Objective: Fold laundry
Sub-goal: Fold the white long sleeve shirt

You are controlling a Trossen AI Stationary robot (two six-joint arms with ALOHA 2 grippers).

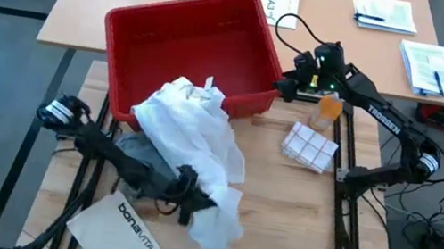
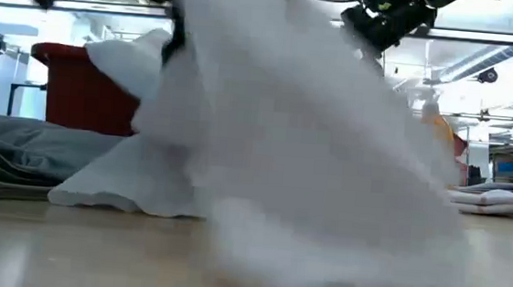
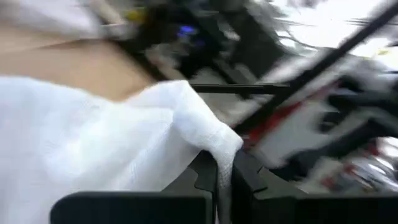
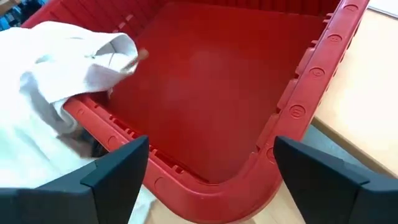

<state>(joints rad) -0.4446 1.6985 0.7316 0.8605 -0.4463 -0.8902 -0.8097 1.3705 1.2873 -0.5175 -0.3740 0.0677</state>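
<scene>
- White cloth sat pinched between the closed fingers of the left gripper (image 3: 222,177); in the high view that gripper (image 1: 185,193) lay at lower centre of the frame, in plain view above the shirt.
- From that hold the white shirt (image 1: 192,151) ran up and left across the frame, its long axis slanting from the lower-centre hem to the collar (image 1: 194,93), which draped over the front rim of the red bin (image 1: 130,23).
- A grey garment (image 1: 138,151) lay under the shirt, just left of the left gripper.
- The right gripper (image 4: 205,165) hovered at upper right of the high view, above the bin's right corner, its fingers spread wide and holding nothing.
- Judged from this, the left arm was the nearer one and already had the cloth; the collar end lay to the left of the right gripper, well apart across the bin.
- A white bag (image 1: 122,225) marked "bonavita" lay at lower left, and a small folded white piece (image 1: 309,146) rested right of centre.
</scene>
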